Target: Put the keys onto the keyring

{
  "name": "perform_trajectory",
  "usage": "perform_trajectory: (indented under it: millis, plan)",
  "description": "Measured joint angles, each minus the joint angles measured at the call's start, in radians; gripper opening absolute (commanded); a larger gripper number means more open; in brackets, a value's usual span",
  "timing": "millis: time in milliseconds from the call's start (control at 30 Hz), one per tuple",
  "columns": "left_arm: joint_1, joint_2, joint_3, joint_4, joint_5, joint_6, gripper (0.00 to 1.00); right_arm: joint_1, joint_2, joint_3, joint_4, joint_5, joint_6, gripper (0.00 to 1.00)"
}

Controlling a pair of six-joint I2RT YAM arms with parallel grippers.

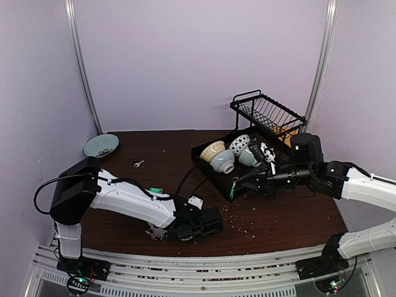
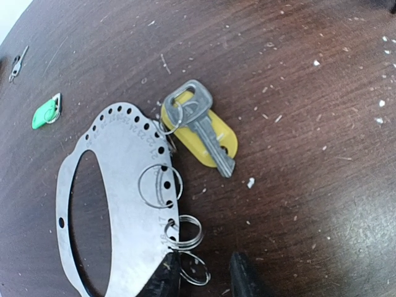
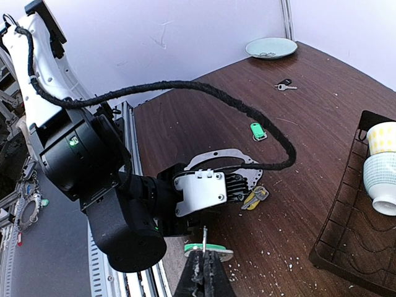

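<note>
The keyring [image 2: 124, 185], a flat metal plate with a large oval opening and a row of small holes round its rim, lies flat on the dark wooden table [image 1: 278, 216], near the near edge and left of the middle. Several small wire rings hang from its holes. A silver key with a yellow tag [image 2: 199, 120] sits on one of these rings and rests on the table just beside the plate.

The left gripper [image 2: 204, 279] is low over the plate's near end. Its fingers are partly spread: one is at the plate's edge, the other on the bare wood, and a small wire ring [image 2: 195, 269] lies in the gap. Nothing is visibly pinched.

The right gripper [image 3: 203, 272] hangs above the table toward the right, jaws pressed together on a green-tagged key [image 3: 208, 249].

A second green tag [image 2: 44, 114] lies loose on the table beyond the plate. A black-headed key [image 1: 137, 163] lies farther back, toward the far left corner, near a pale blue plate [image 1: 101, 145]. A black tray [image 3: 359, 247] holding bowls stands at the far right.
</note>
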Motion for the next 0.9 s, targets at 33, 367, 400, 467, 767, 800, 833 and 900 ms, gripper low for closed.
perform_trajectory:
  millis: [33,367,400,467,767,800,833,900]
  plan:
    - [0.000,0.001,0.000,0.001,-0.001,0.000,0.25,0.000,0.000,0.000,0.000,0.000,0.000,0.00]
    - [0.000,0.019,0.009,-0.031,-0.052,0.004,0.25,0.000,0.001,0.000,0.005,-0.012,0.000,0.00]
    - [0.000,0.021,0.010,-0.034,-0.056,0.004,0.24,0.000,0.001,0.000,0.006,-0.013,0.000,0.00]
    - [0.000,0.026,0.011,-0.037,-0.067,0.004,0.20,0.000,0.001,0.000,0.006,-0.013,0.000,0.00]
    - [0.000,0.028,0.011,-0.059,-0.104,-0.001,0.00,0.000,0.001,0.000,0.006,-0.015,0.000,0.00]
    - [0.000,0.028,0.011,-0.063,-0.106,-0.003,0.00,0.000,0.001,0.000,0.006,-0.015,0.000,0.00]
    - [0.000,0.027,0.011,-0.068,-0.109,-0.005,0.00,0.000,0.001,0.000,0.006,-0.016,0.000,0.00]
    - [0.000,0.020,0.011,-0.084,-0.113,-0.011,0.00,0.000,0.001,0.000,0.006,-0.016,0.000,0.00]
